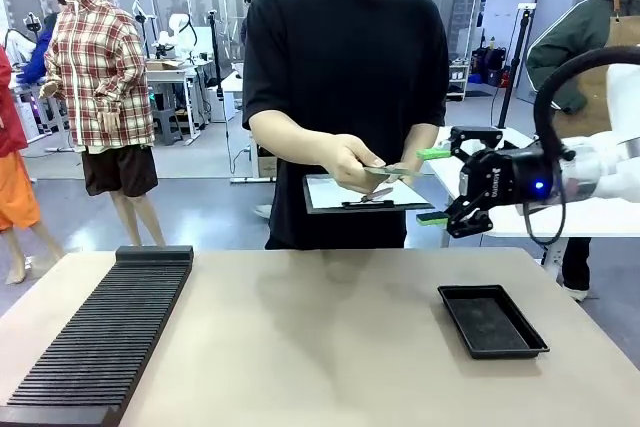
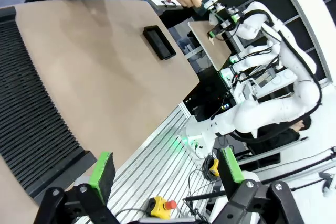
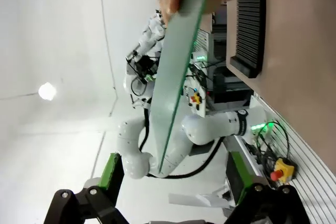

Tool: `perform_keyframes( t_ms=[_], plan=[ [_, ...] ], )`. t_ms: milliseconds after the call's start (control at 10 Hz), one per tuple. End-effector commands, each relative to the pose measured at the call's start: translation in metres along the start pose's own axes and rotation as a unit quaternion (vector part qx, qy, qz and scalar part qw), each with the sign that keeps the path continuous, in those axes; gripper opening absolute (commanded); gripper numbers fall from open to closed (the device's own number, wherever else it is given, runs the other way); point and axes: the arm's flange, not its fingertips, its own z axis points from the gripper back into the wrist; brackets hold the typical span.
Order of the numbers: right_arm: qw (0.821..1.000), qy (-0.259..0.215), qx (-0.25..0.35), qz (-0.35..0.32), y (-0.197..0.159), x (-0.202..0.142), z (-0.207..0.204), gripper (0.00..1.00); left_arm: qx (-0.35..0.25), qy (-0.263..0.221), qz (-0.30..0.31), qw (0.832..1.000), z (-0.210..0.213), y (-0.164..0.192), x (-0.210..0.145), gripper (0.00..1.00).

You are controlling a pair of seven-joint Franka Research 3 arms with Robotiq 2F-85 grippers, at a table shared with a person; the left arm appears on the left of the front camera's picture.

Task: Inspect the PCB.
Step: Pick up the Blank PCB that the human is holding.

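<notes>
L gripper (image 2: 166,166): jaws wide open, nothing held, by near left table (image 1: 320,347) edge.
Tray (image 1: 490,319): black, on table, near right.
R gripper (image 1: 433,186): jaws wide open, past far right edge, facing PCB.
PCB (image 1: 385,171): green, in person's hand (image 1: 350,162), far centre, above clipboard (image 1: 335,194), just left of R gripper, not clamped.

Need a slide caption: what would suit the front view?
Person with clipboard holds the PCB at the open right gripper.
</notes>
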Motion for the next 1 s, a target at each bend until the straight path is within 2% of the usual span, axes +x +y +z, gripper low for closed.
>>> perform_keyframes(
  t_ms=[0, 200, 500, 600, 700, 900],
  plan=[
    [0.999, -0.015, 0.026, -0.035, -0.005, 0.019, -0.013, 1.0, 0.008, 0.002, 0.0, 1.0, 0.0, 0.0, 0.0, 1.0],
    [0.996, -0.013, 0.058, -0.062, -0.013, 0.029, -0.017, 1.0, 0.008, 0.002, 0.0, 1.0, 0.0, 0.0, 0.0, 1.0],
    [0.996, -0.007, 0.05, -0.068, -0.016, 0.033, -0.028, 1.0, 0.008, 0.002, 0.0, 1.0, 0.0, 0.0, 0.0, 1.0],
    [0.997, -0.007, 0.047, -0.062, -0.015, 0.032, -0.03, 0.88, 0.008, 0.002, 0.0, 1.0, 0.0, 0.0, 0.0, 1.0],
    [0.997, -0.01, 0.047, -0.057, -0.014, 0.031, -0.029, 0.53, 0.008, 0.002, 0.0, 1.0, 0.0, 0.0, 0.0, 1.0],
    [0.997, -0.012, 0.047, -0.056, -0.014, 0.028, -0.029, 0.0, 0.008, 0.002, 0.0, 1.0, 0.0, 0.0, 0.0, 1.0]
  ],
)
